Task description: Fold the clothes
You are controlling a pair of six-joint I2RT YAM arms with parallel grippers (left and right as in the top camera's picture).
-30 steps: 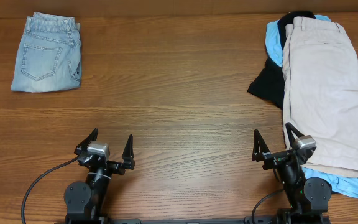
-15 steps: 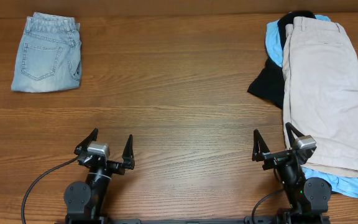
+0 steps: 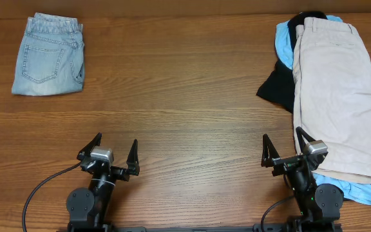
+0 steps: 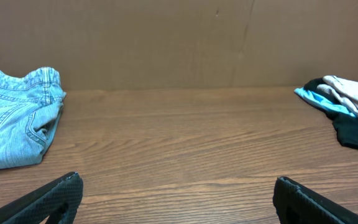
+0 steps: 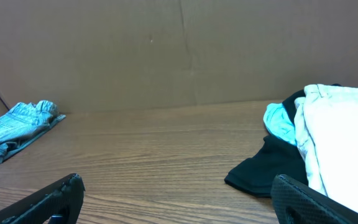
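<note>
Already folded, the faded light-blue denim shorts with the stitched back pocket (image 3: 49, 55) lie as a tidy rectangle at the far left corner of the brown wood-grain table (image 3: 185, 96), pocket side up and waistband toward the far edge. Well apart from them, along the right side of the table, the rest of the clothes sit in a loose pile. The large beige cotton shorts (image 3: 337, 96) are spread flat on top, waistband at the far end and leg hems toward the near edge. A crumpled black garment (image 3: 275, 87) sticks out from under their left edge. A sky-blue garment (image 3: 283, 42) shows beside the waistband and again under the near hem.

At the near edge, the left black two-finger gripper (image 3: 116, 138) stands over bare wood with its jaws spread as wide as they go, nothing between them. Its wrist view shows both dark fingertips (image 4: 48, 200) low in the corners with only tabletop between. The right black two-finger gripper (image 3: 281, 134) is likewise fully spread and holds nothing. It sits just beside the near left edge of the beige shorts; whether its outer finger touches the cloth cannot be told. A thin black cable (image 3: 44, 187) curves away from the left gripper. A plain brown cardboard wall (image 4: 166, 43) backs the table
</note>
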